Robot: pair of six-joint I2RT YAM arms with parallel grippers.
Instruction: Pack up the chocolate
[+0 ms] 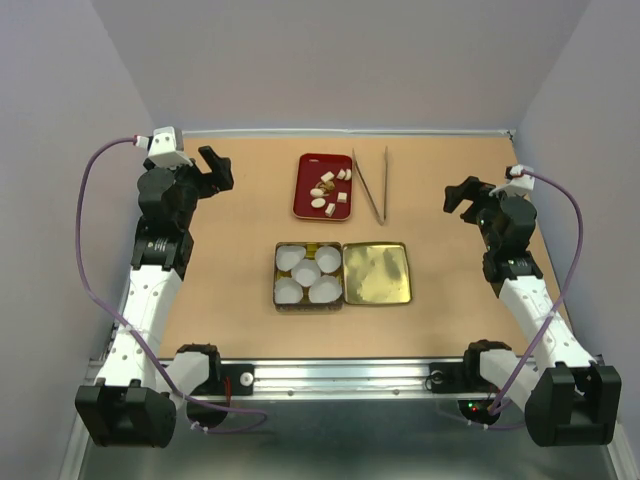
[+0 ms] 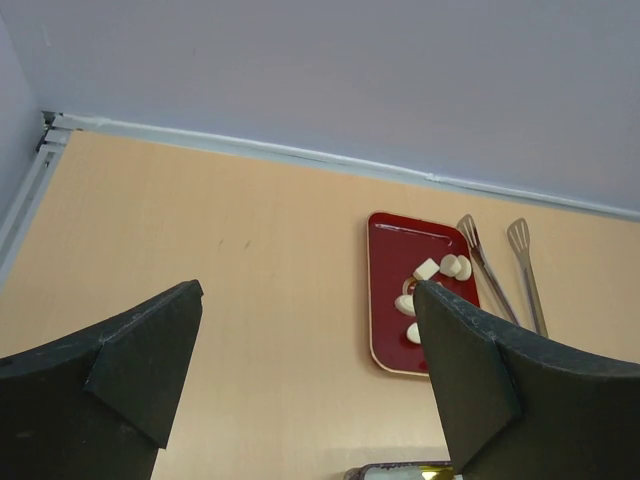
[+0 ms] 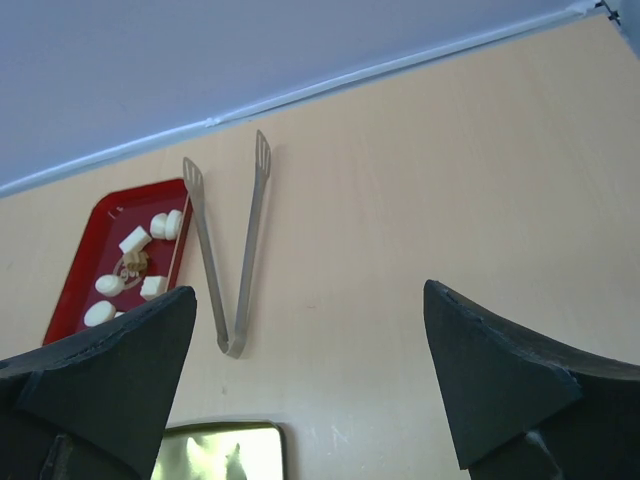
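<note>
Several small cream-white and light brown chocolate pieces (image 1: 330, 188) lie on a red tray (image 1: 306, 200) at the back centre of the table. They also show in the left wrist view (image 2: 428, 270) and the right wrist view (image 3: 133, 240). An open tin (image 1: 277, 283) holds several white fluted paper cups (image 1: 306, 271); its gold lid (image 1: 376, 272) lies open to the right. My left gripper (image 1: 214, 168) is open and empty, held above the table left of the tray. My right gripper (image 1: 462, 195) is open and empty at the right, apart from everything.
Long metal tweezers (image 1: 372, 185) lie just right of the red tray, also in the right wrist view (image 3: 235, 250). Grey walls close in the table at the back and sides. A metal rail runs along the near edge.
</note>
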